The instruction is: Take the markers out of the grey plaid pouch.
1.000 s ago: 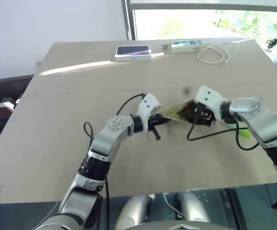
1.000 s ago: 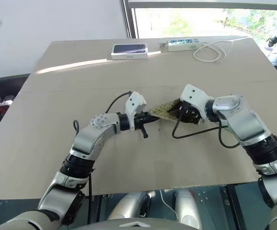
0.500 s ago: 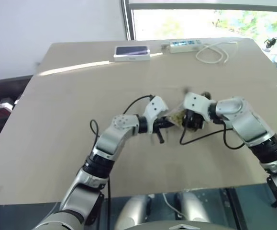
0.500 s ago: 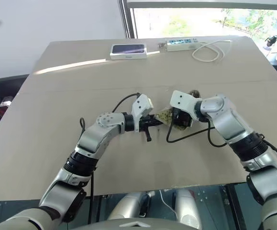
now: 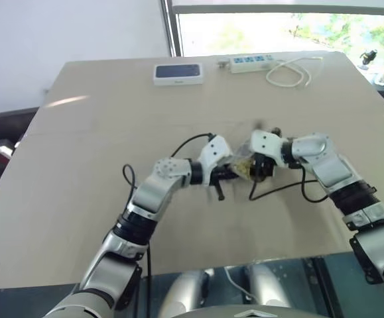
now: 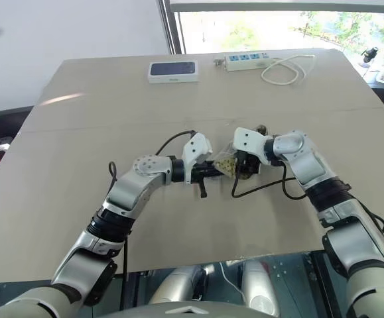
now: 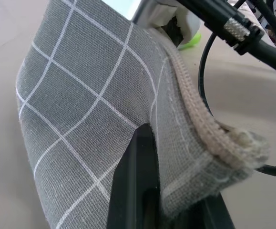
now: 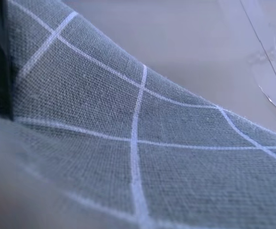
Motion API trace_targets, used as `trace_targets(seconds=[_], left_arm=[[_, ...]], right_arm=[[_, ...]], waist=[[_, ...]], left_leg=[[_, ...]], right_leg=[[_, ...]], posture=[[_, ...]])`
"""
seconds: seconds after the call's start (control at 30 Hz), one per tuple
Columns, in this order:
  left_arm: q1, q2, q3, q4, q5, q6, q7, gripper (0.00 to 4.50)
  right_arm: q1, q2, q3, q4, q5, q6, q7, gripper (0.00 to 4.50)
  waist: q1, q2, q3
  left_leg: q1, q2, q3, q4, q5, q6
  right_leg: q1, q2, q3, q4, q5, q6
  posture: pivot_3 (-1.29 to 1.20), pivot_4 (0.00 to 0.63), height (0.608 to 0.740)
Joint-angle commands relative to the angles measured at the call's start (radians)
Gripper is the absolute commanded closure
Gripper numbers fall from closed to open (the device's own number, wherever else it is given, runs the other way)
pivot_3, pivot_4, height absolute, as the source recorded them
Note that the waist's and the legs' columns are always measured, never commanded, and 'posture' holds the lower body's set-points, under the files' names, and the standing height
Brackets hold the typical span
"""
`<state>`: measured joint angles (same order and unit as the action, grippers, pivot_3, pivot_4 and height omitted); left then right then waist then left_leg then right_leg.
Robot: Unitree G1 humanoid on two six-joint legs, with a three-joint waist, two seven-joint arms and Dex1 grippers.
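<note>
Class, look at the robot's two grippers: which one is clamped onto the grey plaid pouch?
The left gripper: its fingers are pinched shut on the grey plaid pouch. The right gripper, facing it across the pouch, stands open.

Head stereo overlooks table point(image 5: 79, 152); wrist cameras against pouch point(image 7: 90, 109).

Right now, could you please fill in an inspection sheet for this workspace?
Surface: beige wooden table, sunlit at the far side.
Job's things: grey plaid fabric pouch held up between both arms; lime-green marker tip behind it; red marker nothing seen.
Clutter: white-edged flat box with dark top; white power strip.
Grippers: left gripper shut on the pouch; right gripper open at the pouch.
Cables: black robot cables; coiled white cord.
Surroundings: white wall, bright window.
</note>
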<state>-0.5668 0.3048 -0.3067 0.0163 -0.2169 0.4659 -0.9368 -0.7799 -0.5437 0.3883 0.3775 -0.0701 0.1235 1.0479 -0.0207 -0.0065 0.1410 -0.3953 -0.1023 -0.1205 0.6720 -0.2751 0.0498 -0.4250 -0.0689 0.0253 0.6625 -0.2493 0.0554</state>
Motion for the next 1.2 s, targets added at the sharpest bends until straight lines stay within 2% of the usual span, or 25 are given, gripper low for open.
trace_targets(seconds=[0.03,0.07,0.23,0.3,0.37,0.47,0.7,0.97,1.2], left_arm=[[-0.020,-0.022,-0.015,-0.091,-0.041,-0.030,-0.043,4.50],[-0.018,-0.022,-0.015,-0.093,-0.042,-0.030,-0.043,4.50],[-0.013,-0.023,-0.007,-0.099,-0.045,-0.024,-0.042,4.50],[-0.013,-0.024,-0.002,-0.104,-0.049,-0.015,-0.040,4.50],[-0.010,-0.021,0.001,-0.109,-0.050,-0.011,-0.042,4.50],[-0.008,-0.018,0.009,-0.111,-0.047,-0.007,-0.045,4.50],[-0.008,0.000,0.029,-0.075,-0.023,-0.032,-0.037,4.50],[0.003,0.033,0.044,-0.030,-0.020,-0.066,-0.046,4.50],[0.004,0.034,0.053,-0.001,-0.044,-0.076,-0.072,4.50]], right_arm=[[-0.003,0.015,0.018,0.037,0.009,-0.038,0.083,0.05],[-0.003,0.016,0.013,0.042,0.009,-0.040,0.092,0.05],[-0.003,0.022,-0.004,0.073,-0.007,-0.050,0.102,2.41],[-0.006,0.025,-0.009,0.084,-0.013,-0.054,0.102,3.20],[-0.010,0.027,-0.015,0.096,-0.020,-0.060,0.101,3.75],[-0.015,0.029,-0.023,0.106,-0.026,-0.066,0.100,4.00],[-0.007,0.005,-0.045,0.064,-0.053,-0.040,0.078,4.06],[0.043,-0.103,-0.054,-0.174,-0.059,0.150,0.143,4.06],[0.076,-0.243,-0.057,-0.412,-0.043,0.346,0.238,4.06]], waist=[[0.000,0.000,0.000],[0.000,0.000,0.000],[0.000,0.000,0.000],[0.000,0.000,-0.001],[-0.001,0.000,-0.001],[0.004,0.000,-0.001],[0.005,0.000,-0.001],[0.011,0.000,-0.001],[0.011,0.001,0.000]], left_leg=[[0.000,0.000,0.000,0.000,0.000,0.000],[0.000,0.000,0.000,0.000,0.000,0.000],[0.000,0.000,0.000,0.000,0.000,0.000],[0.000,0.000,0.000,0.000,0.000,0.000],[0.003,0.000,0.000,0.000,0.000,0.000],[0.011,0.000,0.000,-0.002,0.000,0.000],[0.012,0.000,0.000,-0.002,0.000,0.000],[0.011,0.000,-0.001,-0.002,0.000,0.000],[0.008,0.000,-0.001,-0.002,0.000,0.000]], right_leg=[[0.000,0.000,0.000,0.000,0.000,0.000],[0.000,0.000,0.000,0.000,0.000,0.000],[0.000,0.000,0.000,0.000,0.000,0.000],[0.000,0.000,0.000,0.000,0.000,0.000],[0.002,0.000,0.000,0.000,0.000,0.000],[0.011,0.000,0.000,-0.001,0.000,0.000],[0.012,0.000,0.002,-0.001,0.000,0.000],[0.011,-0.001,0.002,-0.002,0.000,0.000],[0.009,-0.001,0.002,-0.002,0.000,0.000]], posture=[[0.00,0.150,0.740],[0.00,0.150,0.740],[0.00,0.150,0.740],[0.00,0.150,0.740],[0.00,0.150,0.740],[0.00,0.150,0.740],[0.00,0.150,0.740],[0.00,0.150,0.740],[0.00,0.150,0.740]])
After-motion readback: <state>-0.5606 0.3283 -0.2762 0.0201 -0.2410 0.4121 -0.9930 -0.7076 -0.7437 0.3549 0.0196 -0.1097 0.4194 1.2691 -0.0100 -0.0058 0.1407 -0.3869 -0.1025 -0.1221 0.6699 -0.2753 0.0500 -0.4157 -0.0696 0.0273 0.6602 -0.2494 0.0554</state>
